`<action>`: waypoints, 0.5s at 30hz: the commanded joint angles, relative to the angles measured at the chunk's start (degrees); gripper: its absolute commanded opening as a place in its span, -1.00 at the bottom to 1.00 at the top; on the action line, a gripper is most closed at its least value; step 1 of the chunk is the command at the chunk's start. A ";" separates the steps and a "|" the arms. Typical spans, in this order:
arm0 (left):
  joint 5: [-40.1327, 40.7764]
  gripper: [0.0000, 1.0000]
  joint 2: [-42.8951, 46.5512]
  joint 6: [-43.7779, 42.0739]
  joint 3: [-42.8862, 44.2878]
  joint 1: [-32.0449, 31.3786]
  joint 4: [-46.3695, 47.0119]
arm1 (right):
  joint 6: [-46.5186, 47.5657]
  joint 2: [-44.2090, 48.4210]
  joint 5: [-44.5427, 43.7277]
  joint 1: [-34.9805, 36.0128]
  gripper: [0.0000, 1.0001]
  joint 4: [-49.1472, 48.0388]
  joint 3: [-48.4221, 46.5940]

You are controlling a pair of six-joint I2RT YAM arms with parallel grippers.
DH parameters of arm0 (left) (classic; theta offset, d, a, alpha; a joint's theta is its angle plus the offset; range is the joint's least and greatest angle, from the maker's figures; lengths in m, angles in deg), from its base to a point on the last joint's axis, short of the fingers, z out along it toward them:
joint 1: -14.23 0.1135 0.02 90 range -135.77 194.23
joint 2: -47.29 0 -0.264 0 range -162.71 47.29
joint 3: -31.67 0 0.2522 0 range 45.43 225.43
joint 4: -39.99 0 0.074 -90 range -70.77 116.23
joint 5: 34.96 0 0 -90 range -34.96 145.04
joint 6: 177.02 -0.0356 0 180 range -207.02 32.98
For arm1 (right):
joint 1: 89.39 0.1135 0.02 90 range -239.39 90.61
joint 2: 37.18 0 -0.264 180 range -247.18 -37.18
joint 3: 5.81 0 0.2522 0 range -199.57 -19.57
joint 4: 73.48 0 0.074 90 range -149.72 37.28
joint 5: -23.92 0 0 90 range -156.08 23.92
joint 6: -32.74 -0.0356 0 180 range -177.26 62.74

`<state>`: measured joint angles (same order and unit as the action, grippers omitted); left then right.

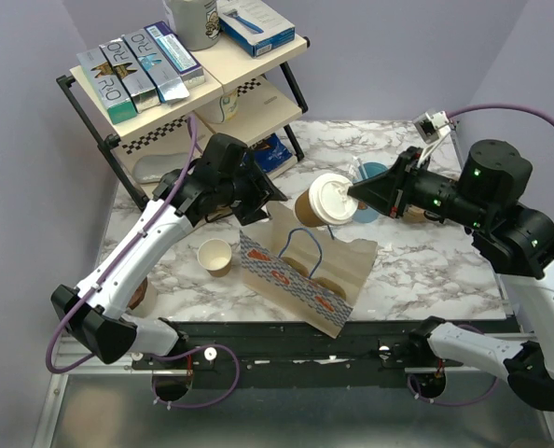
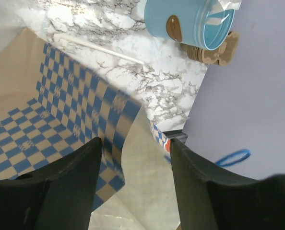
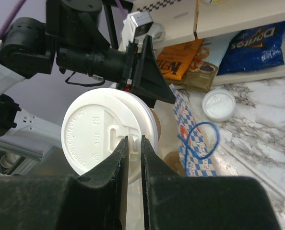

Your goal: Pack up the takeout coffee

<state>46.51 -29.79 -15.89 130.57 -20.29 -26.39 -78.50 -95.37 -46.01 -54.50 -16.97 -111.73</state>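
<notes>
Takeout coffee [image 1: 324, 201]: one tan paper cup with a white lid, held clear of the table [image 1: 426, 271] and tipped on its side. In the top view it is at the upper edge of the paper bag.

Right gripper [image 1: 353, 193]: jaws clamped on the rim of the lid. The wrist view shows both fingers [image 3: 117, 158] pressed close on it.

Paper bag [image 1: 352, 257]: one, tan with a blue-checked panel and a blue loop handle, mouth open. Two round brown shapes show inside; what they are cannot be told.

Left gripper [image 1: 263, 198]: at the bag's far left corner, jaws apart. The bag's edge shows between them in the wrist view, and contact cannot be confirmed.

Other cups:
- One open tan paper cup [image 1: 214, 256], upright on the table left of the bag.
- One light-blue cup [image 2: 190, 19], upright behind the bag, with something pale inside.
- Cups in total: three.

One loose white lid [image 3: 219, 104] lies on the table.

Shelf rack [image 1: 100, 117]: at the rear left, three tiers. The top tier holds four boxes [image 1: 139, 63] side by side.
</notes>
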 commanded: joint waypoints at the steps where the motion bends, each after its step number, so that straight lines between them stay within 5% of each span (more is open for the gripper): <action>1: 3.68 0.56 0.70 -3.10 2.57 -0.11 1.56 | 0.23 -0.34 -0.98 0.79 -0.99 1.99 0.23; 6: 10.18 0.98 3.60 -5.82 2.75 -0.11 0.68 | 0.49 -1.74 -5.22 0.97 -0.99 3.05 -0.04; 15: 12.41 0.98 5.27 -23.22 5.48 -0.19 -3.72 | 0.94 -5.79 -7.68 5.62 -0.99 5.77 -0.13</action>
<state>57.02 -26.54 -28.91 135.21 -20.29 -27.82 -78.10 -99.35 -50.75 -51.00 -14.37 -111.62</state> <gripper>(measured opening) 0.988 0.201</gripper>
